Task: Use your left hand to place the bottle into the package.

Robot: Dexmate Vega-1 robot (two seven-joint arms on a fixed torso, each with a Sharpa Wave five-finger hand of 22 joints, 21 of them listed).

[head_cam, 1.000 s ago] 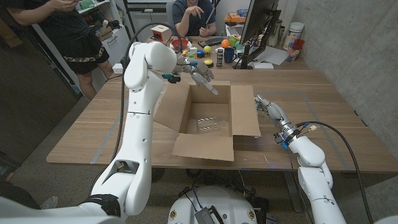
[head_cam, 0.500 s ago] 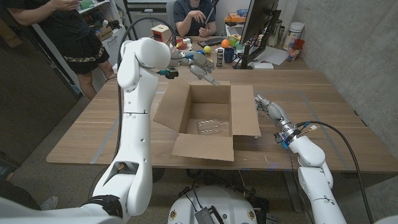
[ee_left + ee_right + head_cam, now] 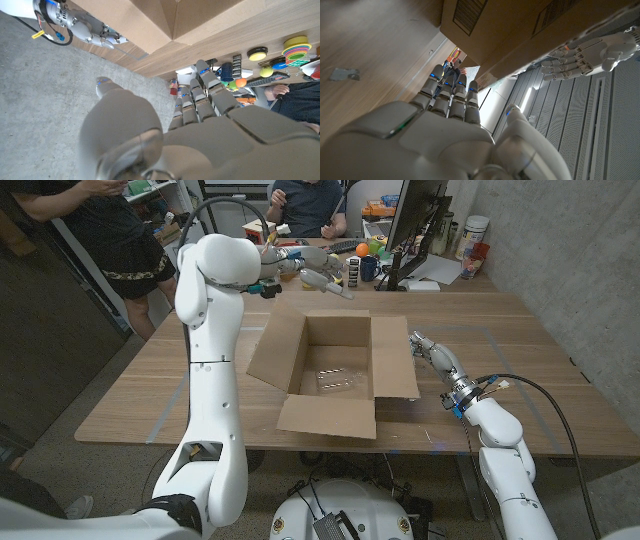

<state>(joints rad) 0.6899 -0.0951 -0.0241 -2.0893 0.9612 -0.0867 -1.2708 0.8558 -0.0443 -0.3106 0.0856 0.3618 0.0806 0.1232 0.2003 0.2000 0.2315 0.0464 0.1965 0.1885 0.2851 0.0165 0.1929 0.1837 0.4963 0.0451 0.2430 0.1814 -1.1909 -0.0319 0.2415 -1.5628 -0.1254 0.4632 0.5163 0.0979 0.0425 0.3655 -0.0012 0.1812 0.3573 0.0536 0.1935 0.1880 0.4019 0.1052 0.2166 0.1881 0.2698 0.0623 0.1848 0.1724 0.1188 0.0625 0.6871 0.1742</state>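
Note:
The open cardboard box (image 3: 345,340) stands in the middle of the table with its flaps spread. A clear plastic bottle (image 3: 335,381) lies on its side on the box floor. My left hand (image 3: 321,279) hangs in the air above and beyond the box's far edge, fingers stretched out and holding nothing. In the left wrist view the same hand (image 3: 200,112) has straight fingers, with the box (image 3: 165,20) past them. My right hand (image 3: 433,353) stays low by the box's right flap, fingers extended and empty. The right wrist view has that hand (image 3: 447,120) beside the box wall (image 3: 520,30).
The far end of the table is crowded: a monitor (image 3: 415,220), a dark mug (image 3: 370,268), coloured toys and bottles. One person (image 3: 305,205) sits behind the table, another (image 3: 100,230) stands at the far left.
My left hand has lifted nearly straight up. The bottle and my right hand have stayed put.

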